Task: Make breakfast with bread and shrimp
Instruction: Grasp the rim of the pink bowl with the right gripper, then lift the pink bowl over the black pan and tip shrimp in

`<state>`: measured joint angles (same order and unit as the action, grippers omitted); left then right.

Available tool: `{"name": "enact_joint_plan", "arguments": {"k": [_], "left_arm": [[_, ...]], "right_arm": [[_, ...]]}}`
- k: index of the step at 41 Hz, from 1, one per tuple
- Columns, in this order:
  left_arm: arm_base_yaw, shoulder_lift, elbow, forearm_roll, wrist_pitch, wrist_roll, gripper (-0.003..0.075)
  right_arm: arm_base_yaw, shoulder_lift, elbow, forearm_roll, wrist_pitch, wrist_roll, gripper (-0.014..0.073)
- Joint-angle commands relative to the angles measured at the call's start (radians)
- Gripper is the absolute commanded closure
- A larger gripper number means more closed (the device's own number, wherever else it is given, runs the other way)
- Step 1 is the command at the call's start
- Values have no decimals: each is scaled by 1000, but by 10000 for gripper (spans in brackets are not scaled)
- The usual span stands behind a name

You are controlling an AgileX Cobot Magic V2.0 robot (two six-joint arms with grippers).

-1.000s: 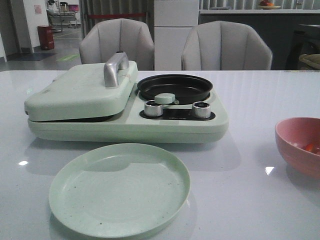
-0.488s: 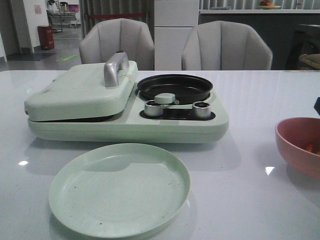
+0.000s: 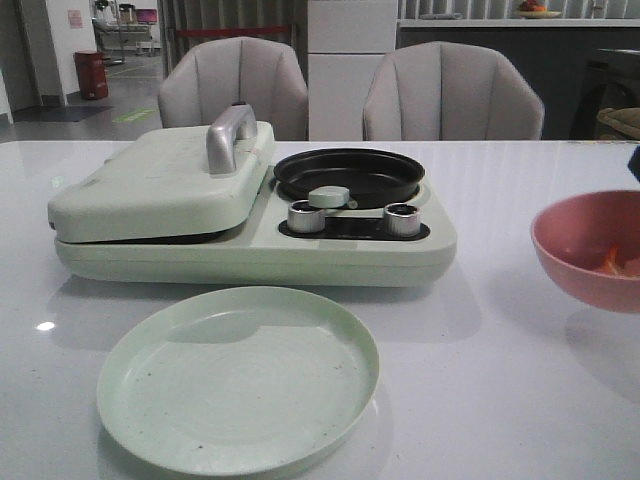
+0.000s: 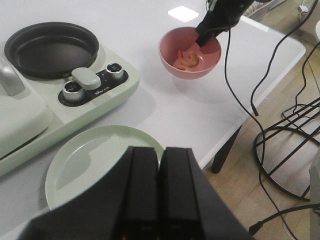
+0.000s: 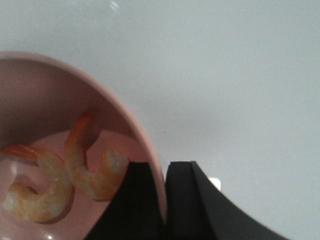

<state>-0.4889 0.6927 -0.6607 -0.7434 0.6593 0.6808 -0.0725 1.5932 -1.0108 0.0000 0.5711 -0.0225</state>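
The shrimp [image 5: 85,165] are orange-pink curls lying in a pink bowl [image 5: 35,85]. My right gripper [image 5: 164,167] is shut on the bowl's rim, one finger inside and one outside. In the front view the bowl [image 3: 585,250] hangs tilted above the table at the far right, with shrimp [image 3: 612,263] showing inside. The left wrist view shows the same bowl [image 4: 190,52] held by the right gripper [image 4: 204,37]. My left gripper [image 4: 160,150] is shut on nothing, above the near edge of the pale green plate [image 4: 95,160]. The bread is out of view.
A pale green cooking appliance [image 3: 250,250] stands mid-table, its lid [image 3: 160,180] with a silver handle down and a black round pan [image 3: 350,175] open behind two silver knobs. The green plate [image 3: 238,375] lies in front. Two chairs stand behind. The table edge [image 4: 250,112] drops to cables.
The pink bowl has risen off the table, shifted left and tilted, held by the right gripper. Its shadow now lies on the table below it. Nothing else moved.
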Motion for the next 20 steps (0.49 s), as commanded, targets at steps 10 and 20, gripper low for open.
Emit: {"name": "enact_joint_plan", "arguments": {"k": [10, 20], "left_arm": [[-7, -2, -27, -31, -50, -2, 622], [-7, -2, -27, -31, -50, -2, 622]], "right_arm": [[226, -66, -354, -178, 35, -10, 576], [409, 95, -655, -619, 119, 283, 576]]}}
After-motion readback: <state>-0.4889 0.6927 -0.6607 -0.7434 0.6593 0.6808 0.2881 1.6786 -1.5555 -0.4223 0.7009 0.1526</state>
